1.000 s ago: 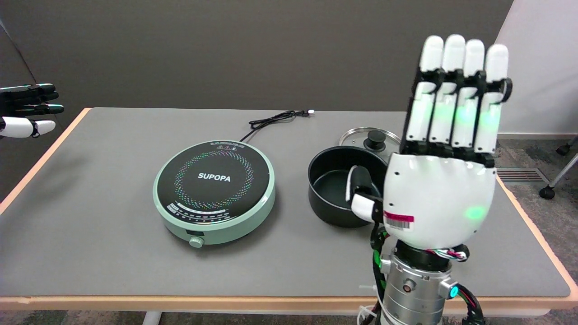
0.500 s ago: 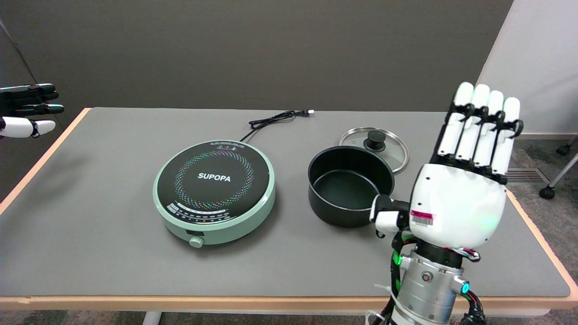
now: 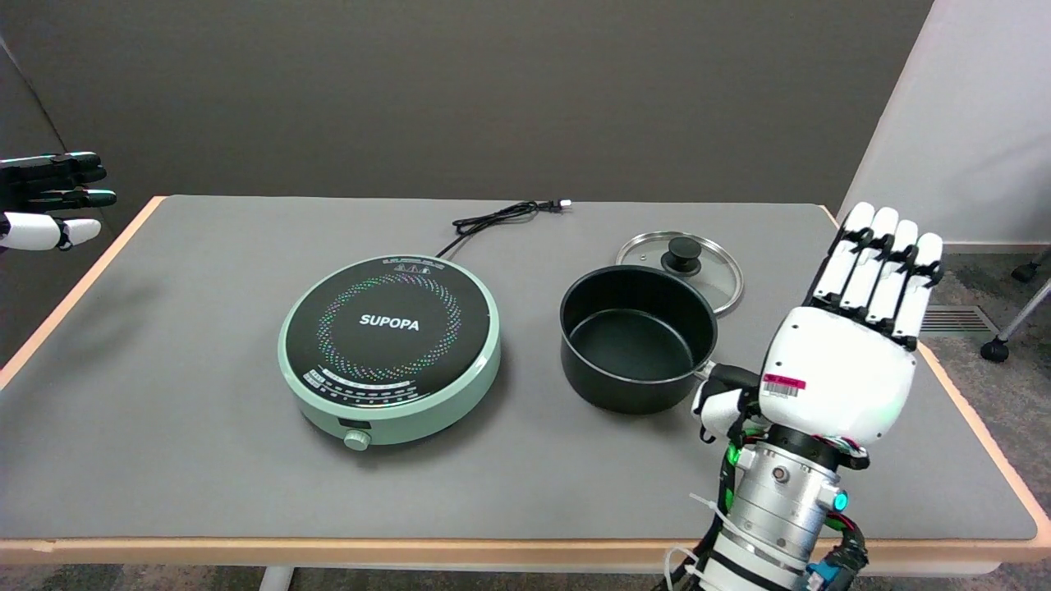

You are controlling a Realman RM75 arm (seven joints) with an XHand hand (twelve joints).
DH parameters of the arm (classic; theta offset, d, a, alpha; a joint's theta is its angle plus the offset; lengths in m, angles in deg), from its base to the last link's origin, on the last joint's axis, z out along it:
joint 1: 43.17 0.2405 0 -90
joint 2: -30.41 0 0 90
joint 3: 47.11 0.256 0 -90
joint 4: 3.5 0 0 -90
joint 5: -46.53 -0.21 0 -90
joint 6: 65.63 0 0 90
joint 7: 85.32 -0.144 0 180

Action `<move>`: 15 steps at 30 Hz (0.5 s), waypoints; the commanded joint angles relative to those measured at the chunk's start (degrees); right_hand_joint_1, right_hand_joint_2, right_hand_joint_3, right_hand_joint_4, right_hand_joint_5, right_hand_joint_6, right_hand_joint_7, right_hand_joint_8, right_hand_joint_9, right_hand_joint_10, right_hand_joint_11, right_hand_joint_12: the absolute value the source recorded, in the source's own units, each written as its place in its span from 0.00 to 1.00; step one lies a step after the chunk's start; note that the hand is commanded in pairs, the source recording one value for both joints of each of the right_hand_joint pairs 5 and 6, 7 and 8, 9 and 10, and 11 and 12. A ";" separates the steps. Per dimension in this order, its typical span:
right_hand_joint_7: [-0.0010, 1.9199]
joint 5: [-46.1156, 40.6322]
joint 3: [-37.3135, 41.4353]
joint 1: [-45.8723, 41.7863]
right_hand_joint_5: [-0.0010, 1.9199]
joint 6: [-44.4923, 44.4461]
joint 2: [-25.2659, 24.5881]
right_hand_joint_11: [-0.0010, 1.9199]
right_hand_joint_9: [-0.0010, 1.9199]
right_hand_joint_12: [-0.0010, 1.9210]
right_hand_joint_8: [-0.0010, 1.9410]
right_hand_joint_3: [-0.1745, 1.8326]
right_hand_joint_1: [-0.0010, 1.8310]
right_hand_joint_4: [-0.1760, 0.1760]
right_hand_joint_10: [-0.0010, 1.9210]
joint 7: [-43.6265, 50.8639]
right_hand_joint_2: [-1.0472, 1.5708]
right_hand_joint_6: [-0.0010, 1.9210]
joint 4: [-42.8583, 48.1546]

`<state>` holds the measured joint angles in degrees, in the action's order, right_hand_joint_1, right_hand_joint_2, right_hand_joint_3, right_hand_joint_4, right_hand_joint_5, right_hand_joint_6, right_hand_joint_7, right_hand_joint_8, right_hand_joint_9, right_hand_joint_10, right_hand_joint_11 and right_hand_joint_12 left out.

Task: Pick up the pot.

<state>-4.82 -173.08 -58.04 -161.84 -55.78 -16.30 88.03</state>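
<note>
Pot (image 3: 636, 340), robot hand (image 3: 837, 369) flat beside it

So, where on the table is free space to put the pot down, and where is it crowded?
Bare table lies left of the induction cooker, along the near edge in front of it, and behind it left of the cord. The right side is crowded: pot, glass lid and right hand stand close together.

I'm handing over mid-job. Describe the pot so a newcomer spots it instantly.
Find the round green cooktop mid-table; the pot stands on the table to its right. It is black, open and empty, unlike the glass lid lying flat behind it.
</note>
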 commanded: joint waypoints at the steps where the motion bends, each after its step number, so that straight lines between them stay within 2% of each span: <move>1: 0.01 -9.68 -0.45 4.37 0.01 -1.45 -4.74 0.01 0.01 0.01 0.01 0.68 0.67 0.02 0.01 1.72 0.25 0.01 -5.99; 15: 0.01 -15.16 -1.70 4.66 0.01 3.07 -5.48 0.01 0.01 0.01 0.01 0.68 0.67 0.02 0.01 1.72 0.24 0.01 -5.40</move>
<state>-13.52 -173.55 -54.82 -161.34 -59.35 -15.06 83.89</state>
